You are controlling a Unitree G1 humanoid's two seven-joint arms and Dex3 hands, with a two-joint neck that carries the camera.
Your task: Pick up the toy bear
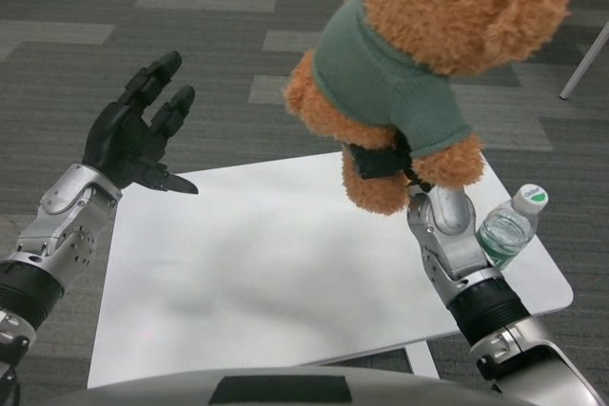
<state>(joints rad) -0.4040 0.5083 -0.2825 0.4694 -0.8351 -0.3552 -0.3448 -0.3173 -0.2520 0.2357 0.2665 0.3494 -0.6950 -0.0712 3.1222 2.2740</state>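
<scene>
Head view: the robot looks down over a white counter that stands on grey patterned carpet. The right hand grips a brown toy bear in a green sweater and holds it up in the air, well clear of the counter, above the far right corner. The black fingers show only as a dark patch pressed into the bear's lower body, between its legs; most of the hand is hidden behind the plush. The bear tilts, its head toward the top right of the picture. The left hand hangs above the far left corner of the counter, holding nothing, its fingers spread apart and palm turned inward. A clear plastic bottle with a white and green cap stands near the right edge of the counter, just beside the right forearm.

Judging from this, the lifting step looks all but done: the bear is off the counter and carried by one hand. The next move seems to call only for a steady hold, keeping the forearm from knocking the bottle.
</scene>
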